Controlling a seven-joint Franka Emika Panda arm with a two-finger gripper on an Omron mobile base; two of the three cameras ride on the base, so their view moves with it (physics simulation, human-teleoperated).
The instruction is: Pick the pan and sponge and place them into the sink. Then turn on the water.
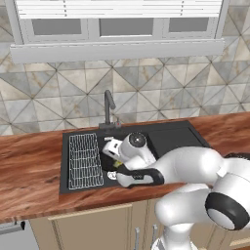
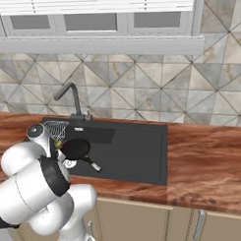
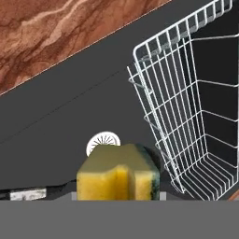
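Note:
The black sink (image 1: 171, 139) is set into the wooden counter, with a white wire rack (image 1: 84, 160) in its left part. The black pan (image 2: 76, 148) lies in the basin, its handle (image 2: 91, 163) pointing toward the front edge. My gripper (image 3: 116, 189) is shut on the yellow sponge with a green side (image 3: 116, 175), low over the basin between the pan and the rack. The sponge hides the fingertips. In the right base view a yellow bit of sponge (image 2: 58, 143) shows under the hand. The faucet (image 1: 108, 108) stands behind the sink; no water falls from it.
The round silver drain (image 3: 103, 141) lies just beyond the sponge. The wire rack (image 3: 196, 107) stands close to the right in the hand view. Wooden counter (image 2: 207, 159) spreads on both sides of the sink, with a tiled wall and window behind.

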